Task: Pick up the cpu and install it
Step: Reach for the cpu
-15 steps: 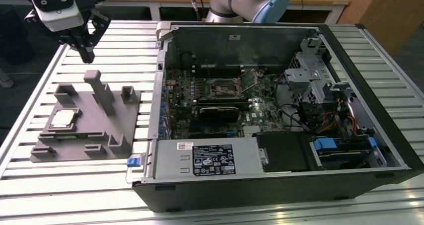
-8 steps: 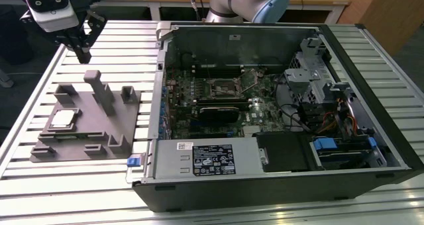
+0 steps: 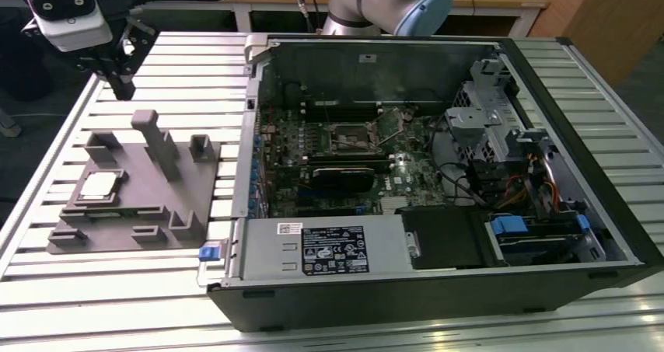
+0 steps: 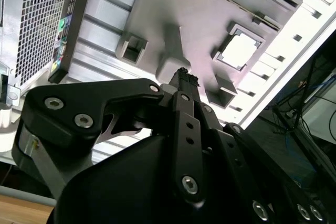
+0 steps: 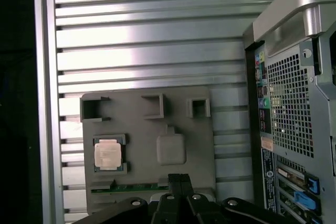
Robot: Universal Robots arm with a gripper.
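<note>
The cpu [image 3: 99,185] is a small pale silver square lying in a recess of the grey plastic tray [image 3: 155,177], at the exterior view's left. Both wrist views look down on the cpu [image 4: 240,52] [image 5: 108,156] in its pocket. My gripper [image 3: 124,92] hangs above the table behind the tray, well clear of the chip. Its black fingers [image 4: 184,77] [image 5: 178,179] are pressed together with nothing between them. The square socket frame [image 3: 353,138] sits on the motherboard inside the open computer case.
The open computer case [image 3: 581,158] fills the table's middle and the exterior view's right, its rear panel [image 5: 294,103] beside the tray. A tall grey post rises from the tray. The slatted metal table [image 3: 62,282] drops off just past the tray.
</note>
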